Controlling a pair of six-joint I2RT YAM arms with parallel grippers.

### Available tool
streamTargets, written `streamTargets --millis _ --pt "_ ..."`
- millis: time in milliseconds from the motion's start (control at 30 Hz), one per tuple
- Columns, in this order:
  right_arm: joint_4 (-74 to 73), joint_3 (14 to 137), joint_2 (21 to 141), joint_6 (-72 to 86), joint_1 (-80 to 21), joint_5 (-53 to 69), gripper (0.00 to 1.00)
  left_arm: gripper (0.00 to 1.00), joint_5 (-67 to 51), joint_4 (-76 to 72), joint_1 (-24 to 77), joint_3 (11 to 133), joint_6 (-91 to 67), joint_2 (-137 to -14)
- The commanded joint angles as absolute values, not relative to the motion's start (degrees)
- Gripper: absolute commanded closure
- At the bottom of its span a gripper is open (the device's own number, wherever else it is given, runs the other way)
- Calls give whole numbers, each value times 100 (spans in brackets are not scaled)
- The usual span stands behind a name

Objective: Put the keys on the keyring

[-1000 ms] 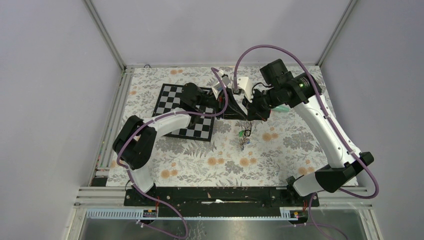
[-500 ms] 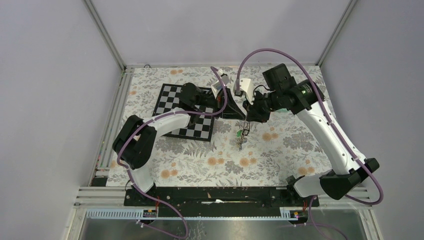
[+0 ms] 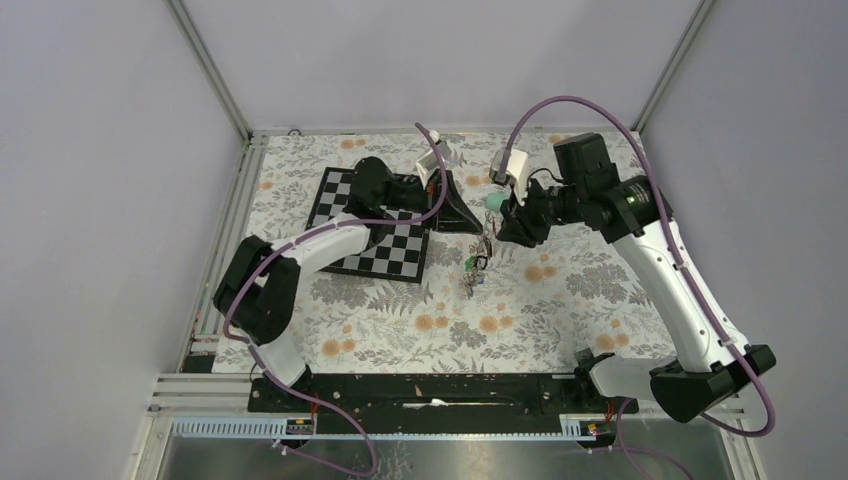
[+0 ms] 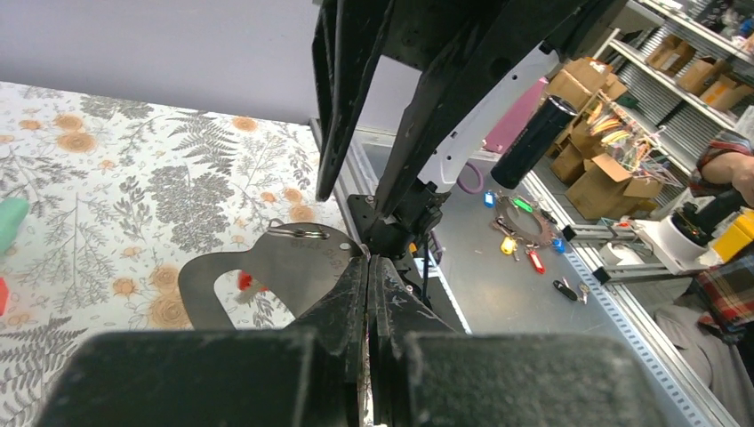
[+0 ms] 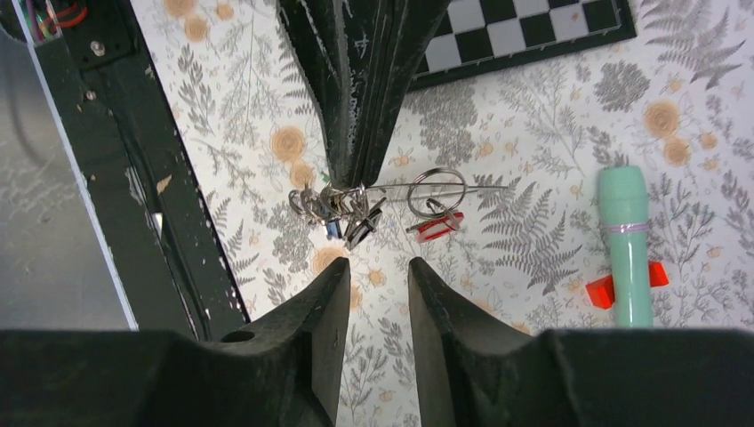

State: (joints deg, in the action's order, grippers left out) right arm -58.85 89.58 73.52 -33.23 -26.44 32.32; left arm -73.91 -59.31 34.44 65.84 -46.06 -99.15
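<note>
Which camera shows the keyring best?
The right wrist view: the keyring is sharp and close, keys bunched at one end. The top view shows it as a tiny tangle; the left wrist view, only a close bit.

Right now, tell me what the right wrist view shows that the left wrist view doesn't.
Right wrist only: the keyring wire with the keys bunched at one end, and the checkerboard. Left wrist only: shelves of cardboard boxes and a person in the room beyond. Both: the shut left gripper, the open right gripper, the floral cloth, the teal tube.
</note>
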Motion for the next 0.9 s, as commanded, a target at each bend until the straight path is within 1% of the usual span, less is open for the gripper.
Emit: streamTargets --millis 0,33,100,433,533,633,767,867 --pt "-5336 8909 7076 -3090 -2464 3746 62 100 -6918 -3840 3384 6868 -3255 -9268" --pt "-5266 8865 7072 -3047 -2419 3811 62 100 -6830 -2939 3384 7013 -2865 -9211" --pt "-5089 8761 7045 -2934 -2362 3942 62 100 -6635 -1977 3392 7228 -2150 -9136" --pt "-4413 8047 6945 -2752 -2004 5177 63 100 -6764 -1805 3393 7129 -2034 -8840" --pt "-4325 7881 6966 -2885 -1946 5480 63 100 -6903 -2014 3398 7084 -2209 -8809" --pt "-4330 7787 6995 -3064 -1912 5756 63 100 -7008 -2619 3398 6947 -2712 -8781" --pt "-4354 7633 6988 -3306 -1866 6130 63 100 -7167 -4327 3393 6643 -3892 -8808" --pt "-4422 7540 6973 -3497 -1863 6251 63 100 -7192 -4877 3401 6525 -4375 -8839"
